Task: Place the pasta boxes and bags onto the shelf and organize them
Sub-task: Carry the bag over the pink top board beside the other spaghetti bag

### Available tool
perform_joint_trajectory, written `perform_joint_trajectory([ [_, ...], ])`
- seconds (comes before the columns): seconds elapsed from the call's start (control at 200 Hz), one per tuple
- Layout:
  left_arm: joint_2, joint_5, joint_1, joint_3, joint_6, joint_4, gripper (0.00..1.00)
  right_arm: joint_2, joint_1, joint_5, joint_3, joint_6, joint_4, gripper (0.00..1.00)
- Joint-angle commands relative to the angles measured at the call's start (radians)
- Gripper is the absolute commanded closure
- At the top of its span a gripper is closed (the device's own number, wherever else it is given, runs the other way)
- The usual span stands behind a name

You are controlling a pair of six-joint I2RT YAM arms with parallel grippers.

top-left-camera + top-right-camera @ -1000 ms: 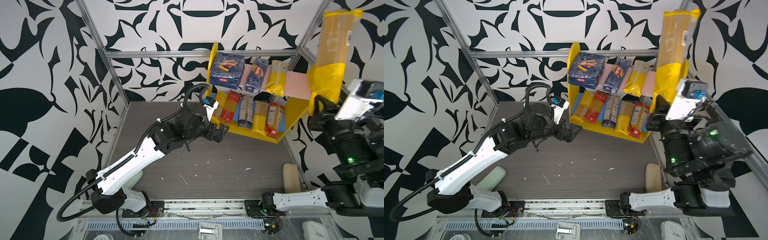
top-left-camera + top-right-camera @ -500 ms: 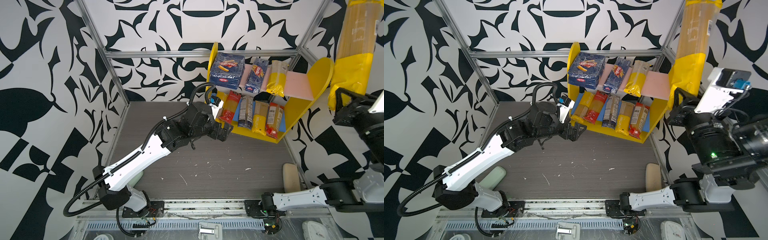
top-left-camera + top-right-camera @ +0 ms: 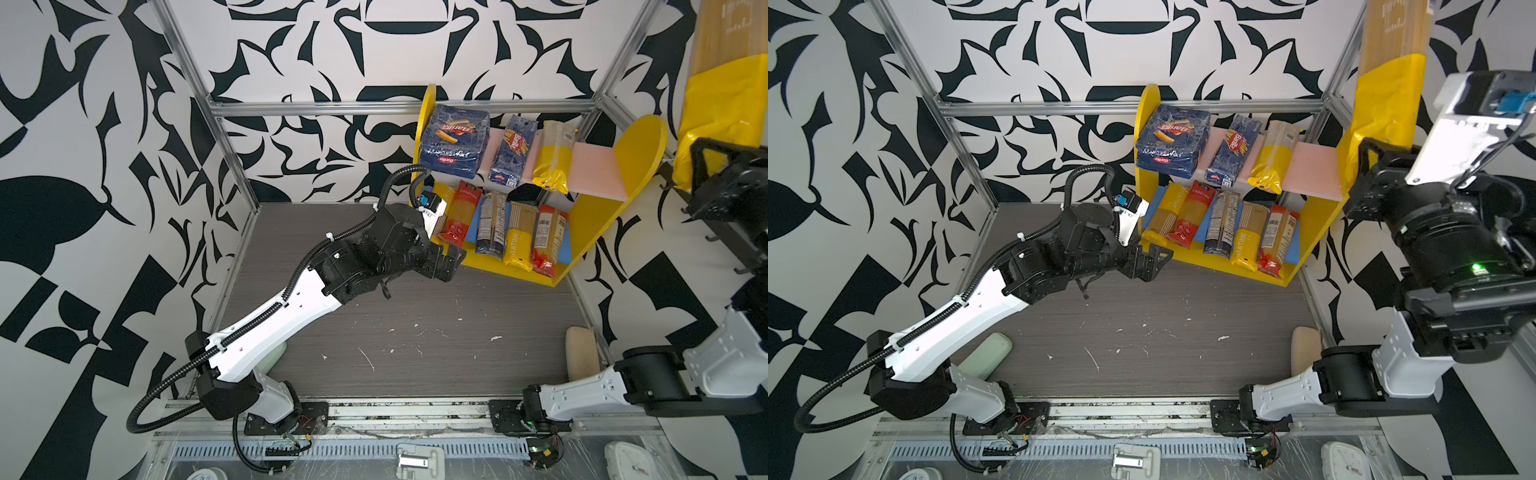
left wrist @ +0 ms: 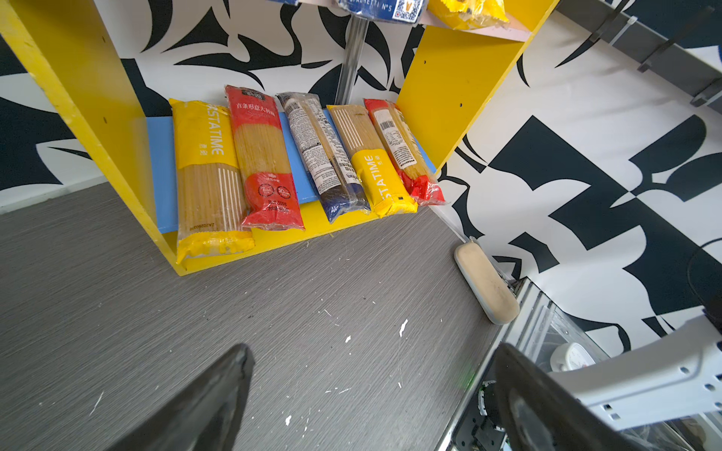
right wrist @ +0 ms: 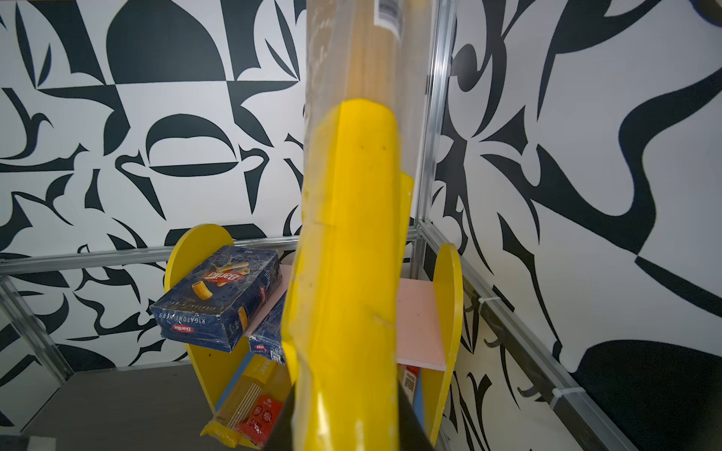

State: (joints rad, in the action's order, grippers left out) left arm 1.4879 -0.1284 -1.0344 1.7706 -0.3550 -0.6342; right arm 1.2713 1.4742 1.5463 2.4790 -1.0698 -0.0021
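The right gripper point(image 3: 1383, 145) is up high, to the right of the shelf point(image 3: 636, 141). Its jaws are squeezed on the yellow end of a long spaghetti bag point(image 3: 1391, 83). The bag stands almost straight up out of the gripper, in the air. Its top goes out of both top views. In the right wrist view the bag fills the middle, and a black finger point(image 5: 410, 425) sits on each side of its low end.

The left gripper point(image 3: 1152, 262) is well above the grey table point(image 3: 415, 332), near the front left corner of the shelf. Its jaws are wide apart and hold nothing. In the left wrist view its dark fingers point(image 4: 211, 402) stand far apart with only table between them.

On the pink top board point(image 3: 594, 166) lie three things in a row. The wide blue box point(image 3: 453, 141) is at the left and sticks out over the front edge. The narrow blue box point(image 3: 511, 149) is next. The top yellow bag point(image 3: 550, 158) is after that.

On the blue low board point(image 4: 160, 172) five bags lie side by side: a left yellow bag point(image 4: 207, 175), a left red bag point(image 4: 261, 156), a dark blue bag point(image 4: 324, 156), a right yellow bag point(image 4: 375, 160) and a right red bag point(image 4: 402, 148). Their front ends reach out onto the yellow base.
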Motion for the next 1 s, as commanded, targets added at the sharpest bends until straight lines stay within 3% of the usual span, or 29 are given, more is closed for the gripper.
perform_joint_trajectory([
  [0.0,0.005,-0.014,-0.006,0.016,-0.004,0.019,0.01,0.047,0.005,-0.061,0.066,-0.207,0.201,1.00],
  [0.46,0.001,-0.032,-0.006,-0.009,-0.020,0.020,0.01,0.037,0.000,-0.066,-0.055,-0.199,0.235,1.00],
  [0.57,-0.024,-0.044,-0.006,-0.030,-0.025,0.022,0.01,0.093,-0.150,-0.086,-0.057,-0.156,0.165,1.00],
  [0.81,-0.083,-0.078,-0.006,-0.079,-0.021,0.011,0.01,0.154,-0.252,-0.126,-0.015,0.030,-0.007,1.00],
  [0.885,-0.095,-0.085,-0.007,-0.090,-0.016,0.008,0.01,0.171,-0.339,-0.122,-0.053,0.042,-0.005,1.00],
  [1.0,-0.111,-0.087,-0.007,-0.105,-0.013,0.013,0.01,0.201,-0.483,-0.134,-0.055,0.279,-0.256,1.00],
])
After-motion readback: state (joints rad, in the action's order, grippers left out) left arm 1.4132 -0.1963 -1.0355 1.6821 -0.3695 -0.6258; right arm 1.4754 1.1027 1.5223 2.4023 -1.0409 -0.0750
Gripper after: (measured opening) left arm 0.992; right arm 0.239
